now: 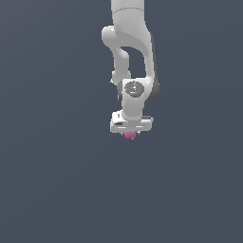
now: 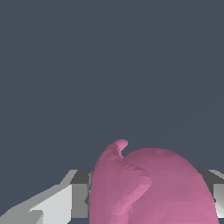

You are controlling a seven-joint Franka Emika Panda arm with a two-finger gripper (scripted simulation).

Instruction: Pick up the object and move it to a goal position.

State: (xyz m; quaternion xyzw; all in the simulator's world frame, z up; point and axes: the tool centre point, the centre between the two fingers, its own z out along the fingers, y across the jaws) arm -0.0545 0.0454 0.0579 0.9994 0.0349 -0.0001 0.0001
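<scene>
The object (image 1: 130, 135) is a small pink-magenta lumpy item that peeks out just under the white hand in the exterior view. My gripper (image 1: 130, 133) points down and its fingers are mostly hidden there behind the hand. In the wrist view the object (image 2: 148, 188) fills the space between the two fingers (image 2: 65, 203), which press against its sides. The gripper (image 2: 151, 208) is shut on the object. Whether the object rests on the ground or hangs above it cannot be told.
The white arm (image 1: 130, 52) comes down from the top of the exterior view. All around is a plain dark grey-blue surface (image 1: 57, 180) with no other objects and no visible goal marker.
</scene>
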